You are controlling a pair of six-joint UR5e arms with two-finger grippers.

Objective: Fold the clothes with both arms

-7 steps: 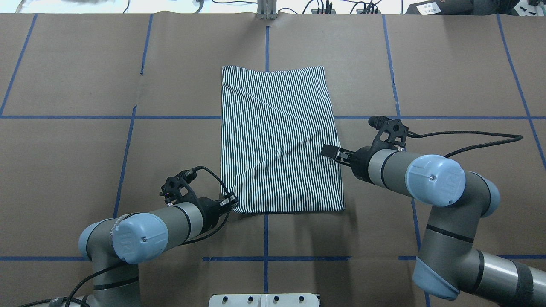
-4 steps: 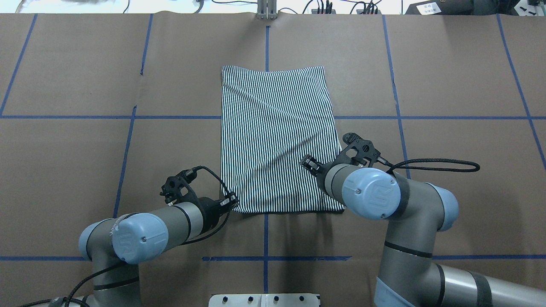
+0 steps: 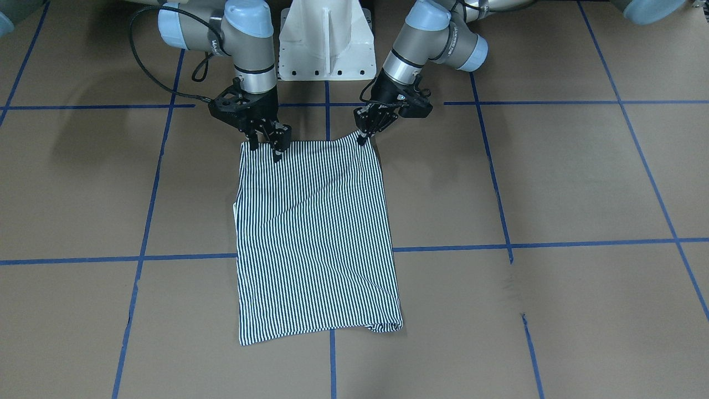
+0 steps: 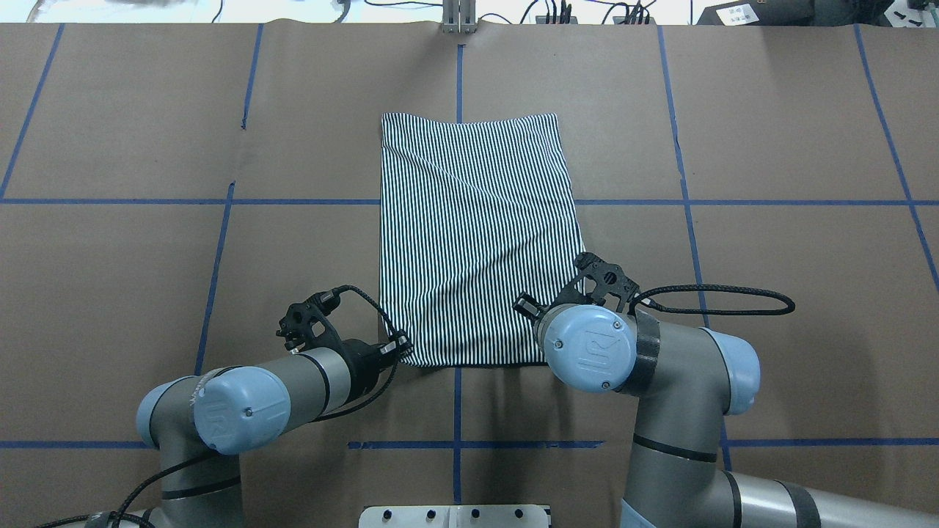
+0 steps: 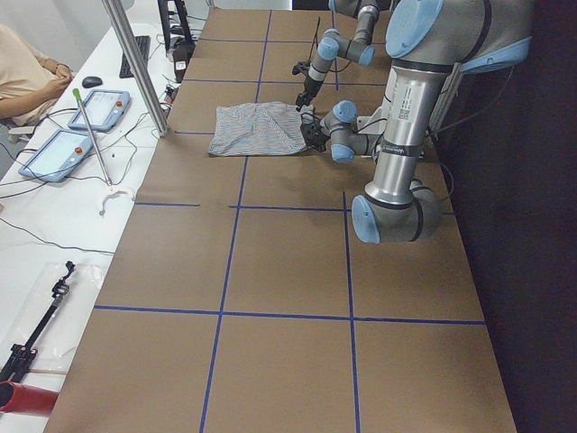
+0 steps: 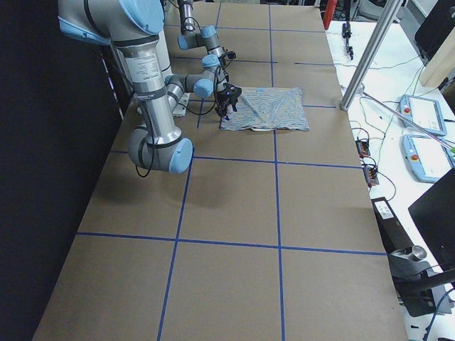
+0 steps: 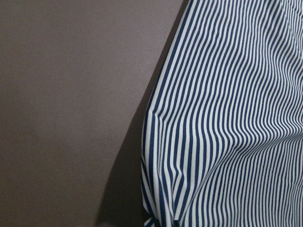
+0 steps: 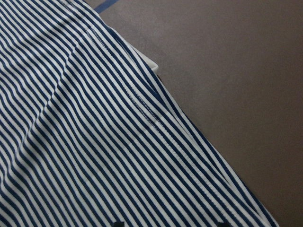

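The striped shirt [image 4: 477, 235] lies folded into a long rectangle on the brown table, also visible as the shirt [image 3: 316, 233]. My left gripper [image 3: 363, 136] is shut on its near left corner, which bunches up in the left wrist view [image 7: 161, 208]. My right gripper [image 3: 266, 148] stands open, pointing down over the near right corner, with its fingers [image 3: 277, 152] spread just above the cloth. In the overhead view the right arm's wrist [image 4: 587, 348] hides that corner. The right wrist view shows striped cloth [image 8: 94, 142] close below, with both fingertips apart at the frame's bottom edge.
The white pedestal base [image 3: 325, 47] stands on my side of the shirt's near edge. Blue tape lines [image 4: 456, 73] grid the table. A metal pole [image 5: 135, 68] and tablets [image 5: 59, 153] sit on the far side, where a person's sleeve [image 5: 27, 77] shows.
The right arm has swung in from the shirt's right edge to its near right corner and turned its gripper downward. The left arm and the shirt have not moved.
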